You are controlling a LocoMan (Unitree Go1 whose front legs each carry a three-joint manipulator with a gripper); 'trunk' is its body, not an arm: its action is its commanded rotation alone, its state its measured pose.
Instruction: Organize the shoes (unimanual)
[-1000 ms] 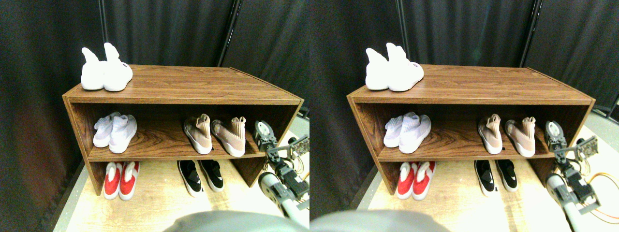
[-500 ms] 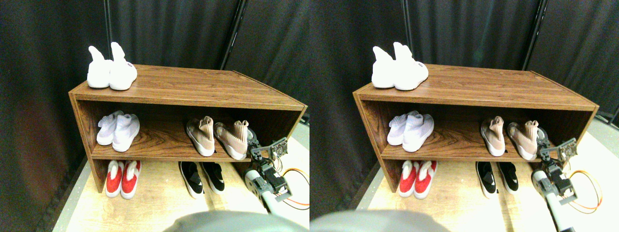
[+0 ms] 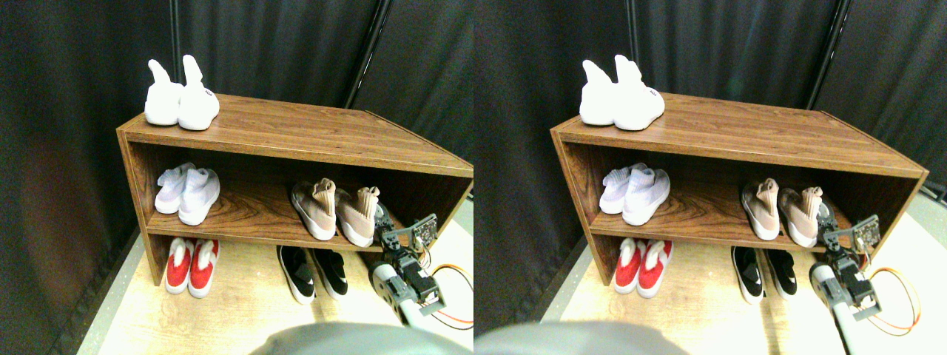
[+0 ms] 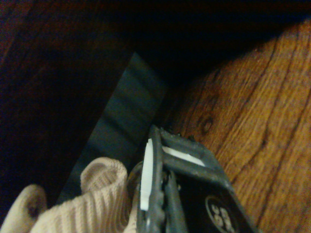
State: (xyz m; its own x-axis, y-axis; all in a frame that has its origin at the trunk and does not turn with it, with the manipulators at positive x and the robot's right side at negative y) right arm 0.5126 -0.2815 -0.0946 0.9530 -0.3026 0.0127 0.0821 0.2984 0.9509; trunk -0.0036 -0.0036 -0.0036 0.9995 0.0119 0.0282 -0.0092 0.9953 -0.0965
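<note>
Stereo view: right gripper (image 3: 382, 224) at lower right of the frame, up against the right-hand shoe of the beige-tan pair (image 3: 336, 212) on the middle shelf of the wooden rack (image 3: 296, 137); the two beige shoes sit close together; can't tell if the jaws are clamped or released; black pair (image 3: 314, 270) on the floor below, centre-bottom; white pair (image 3: 181, 92) upper left on the rack top; second white pair (image 3: 189, 194) left on the middle shelf; red-and-white pair (image 3: 191, 265) lower left. Wrist view: beige knit cuff (image 4: 92, 199) touching the dark jaw frame, wood grain behind.
</note>
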